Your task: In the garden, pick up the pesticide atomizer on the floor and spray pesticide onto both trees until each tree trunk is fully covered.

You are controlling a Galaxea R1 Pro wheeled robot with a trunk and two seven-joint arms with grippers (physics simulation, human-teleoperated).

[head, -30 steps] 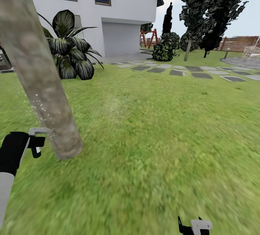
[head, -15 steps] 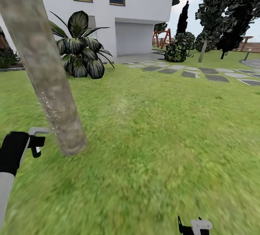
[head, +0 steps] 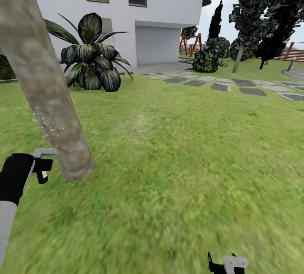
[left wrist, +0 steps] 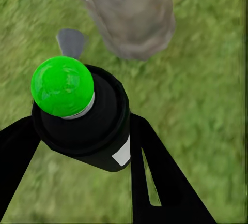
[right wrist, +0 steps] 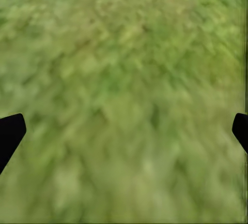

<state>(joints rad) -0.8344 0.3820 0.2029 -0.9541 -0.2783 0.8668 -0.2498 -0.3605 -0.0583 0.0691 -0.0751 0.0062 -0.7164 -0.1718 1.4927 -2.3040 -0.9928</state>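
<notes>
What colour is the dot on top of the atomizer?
Bright green, clearest in the left wrist view.

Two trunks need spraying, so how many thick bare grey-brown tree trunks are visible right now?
1. The thick grey-brown mottled tree trunk leans up from the grass at the head view's left, beside the left gripper; its base also shows in the left wrist view. A second may stand outside the frame.
</notes>
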